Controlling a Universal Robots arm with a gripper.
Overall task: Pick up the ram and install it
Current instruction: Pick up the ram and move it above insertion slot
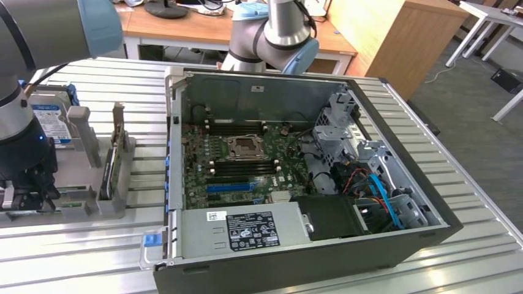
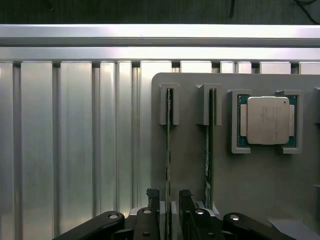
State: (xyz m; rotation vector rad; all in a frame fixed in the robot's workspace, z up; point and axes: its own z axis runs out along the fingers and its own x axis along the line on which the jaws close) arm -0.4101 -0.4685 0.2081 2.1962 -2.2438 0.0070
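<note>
The open claw straddles the ram, standing on edge in its grey holder on the bench; closing off-centre or too shallow could tilt it, jam it in its slot or nudge the neighbouring stick.

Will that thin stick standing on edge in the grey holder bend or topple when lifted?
The ram looks like a thin circuit board, so probably stiff and light, not floppy. It stands on its narrow edge, propped by slots in the holder; out of them it would likely topple. The open gripper straddles its flat faces, so a pinch there should hold.
</note>
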